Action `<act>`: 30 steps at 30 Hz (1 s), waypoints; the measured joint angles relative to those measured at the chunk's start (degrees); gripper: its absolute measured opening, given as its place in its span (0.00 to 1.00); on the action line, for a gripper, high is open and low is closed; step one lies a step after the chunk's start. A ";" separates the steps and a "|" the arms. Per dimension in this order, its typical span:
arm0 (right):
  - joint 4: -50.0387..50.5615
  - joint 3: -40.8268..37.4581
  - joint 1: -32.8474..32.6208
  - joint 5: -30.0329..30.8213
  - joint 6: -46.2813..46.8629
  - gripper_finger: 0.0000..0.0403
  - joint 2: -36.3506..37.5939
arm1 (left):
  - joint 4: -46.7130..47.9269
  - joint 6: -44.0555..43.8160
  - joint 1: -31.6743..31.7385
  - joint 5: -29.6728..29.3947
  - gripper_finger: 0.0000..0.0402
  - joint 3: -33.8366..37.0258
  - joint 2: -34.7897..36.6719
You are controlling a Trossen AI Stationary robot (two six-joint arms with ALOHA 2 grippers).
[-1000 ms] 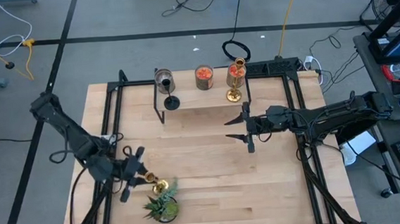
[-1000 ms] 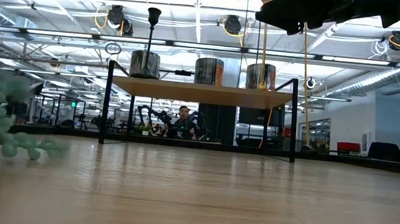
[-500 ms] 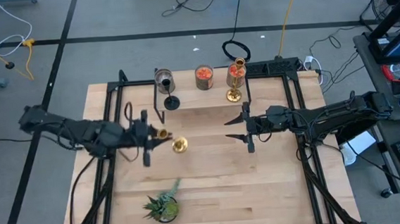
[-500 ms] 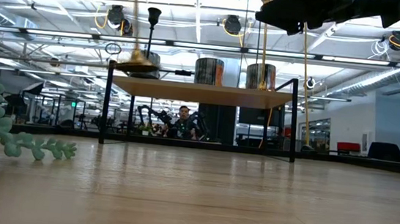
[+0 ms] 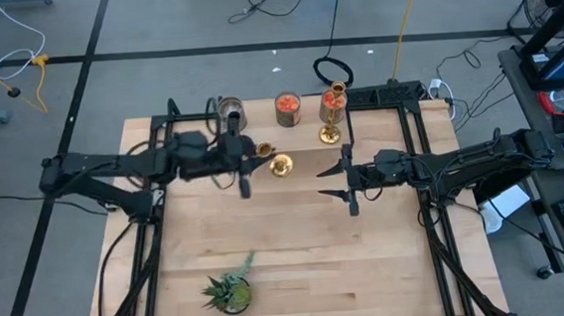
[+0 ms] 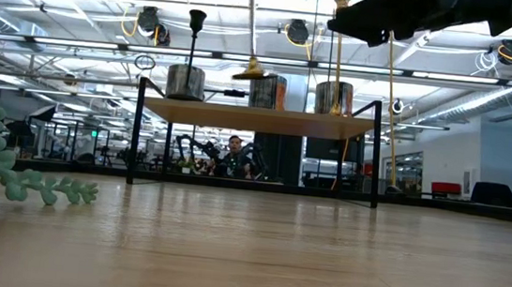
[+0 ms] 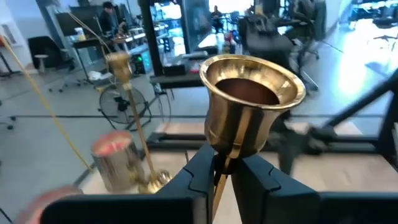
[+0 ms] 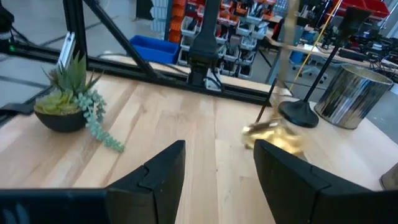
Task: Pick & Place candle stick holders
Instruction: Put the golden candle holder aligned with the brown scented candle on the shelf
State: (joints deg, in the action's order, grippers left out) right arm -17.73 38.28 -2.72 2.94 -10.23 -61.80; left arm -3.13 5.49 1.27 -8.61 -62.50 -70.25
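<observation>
My left gripper (image 5: 245, 161) is shut on a shiny gold candle stick holder (image 5: 281, 165), held in the air just in front of the raised wooden shelf (image 6: 258, 117). Its cup (image 7: 249, 106) fills the left wrist view. A second gold holder (image 5: 330, 130) and a matt black holder (image 6: 196, 25) stand on the shelf by their round bases. In the high view my left arm hides the black one. My right gripper (image 5: 339, 184) is open and empty over the table's middle right. My left gripper pinches the holder's thin stem (image 7: 219, 177) just below the cup between its two fingers. The fingers lie about level, coming from the table's left and across the stem. The holder hangs nearly upright, lifted clear, with its round base (image 6: 252, 71) lowest, above shelf height.
Three short jars (image 5: 231, 110) (image 5: 287, 108) (image 5: 333, 100) stand along the shelf's back. A small green potted plant (image 5: 229, 289) sits near the table's front edge. Black frame rails (image 5: 162, 146) run along both sides. Bare wood lies between the shelf and the plant.
My left gripper has swung from beside the plant at the near left, up and toward the far edge and the right. It carries the gold holder, which has risen from low over the table to just in front of the shelf.
</observation>
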 joint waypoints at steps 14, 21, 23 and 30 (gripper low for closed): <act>-15.06 -13.06 0.00 0.24 -0.12 0.46 -0.02 | 5.21 -4.75 12.10 -0.27 0.11 -13.84 -12.03; -25.17 -19.50 0.54 0.26 -0.12 0.46 -0.02 | 5.34 -10.72 15.33 4.22 0.16 -13.84 -14.04; -27.30 -20.27 1.20 0.26 -0.60 0.46 -0.02 | 5.19 -10.51 15.70 4.15 0.16 -13.84 -14.09; -28.46 -20.61 2.58 0.28 -1.34 0.46 0.00 | 5.66 -8.47 17.07 4.13 0.12 -13.86 -14.59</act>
State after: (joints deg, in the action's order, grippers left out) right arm -46.18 17.67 -0.14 3.22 -11.57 -61.80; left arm 2.53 -2.99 18.34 -4.48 -76.36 -84.84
